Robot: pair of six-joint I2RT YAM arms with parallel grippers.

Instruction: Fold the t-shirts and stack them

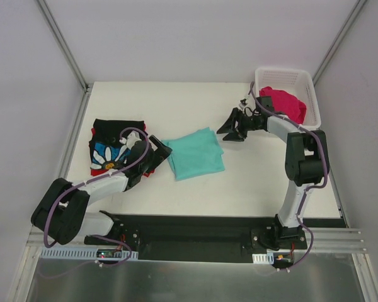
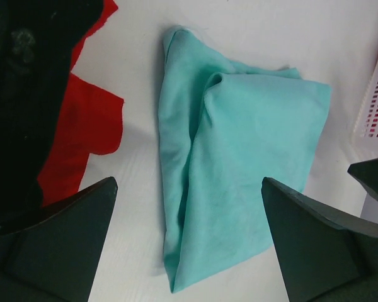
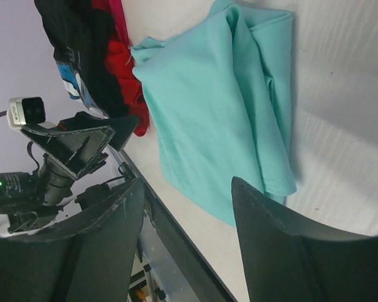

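While mint-teal t-shirt (image 1: 195, 153) lies folded mid-table, left gripper (image 1: 159, 151) gapes wide, empty, just beside it; right gripper (image 1: 232, 132) half-spread, empty, near far corner. Risk: pinching top layer only unfolds it on way to black daisy t-shirt (image 1: 112, 146) pile. Pink t-shirt (image 1: 283, 102) sits in basket (image 1: 305, 80).

Plain mint-teal tee (image 1: 196, 153), blk tee (image 1: 110, 148) w/ white daisy on blue, red tee (image 2: 82, 126), magenta-pink tee (image 1: 283, 102), white lattice basket (image 1: 305, 82).
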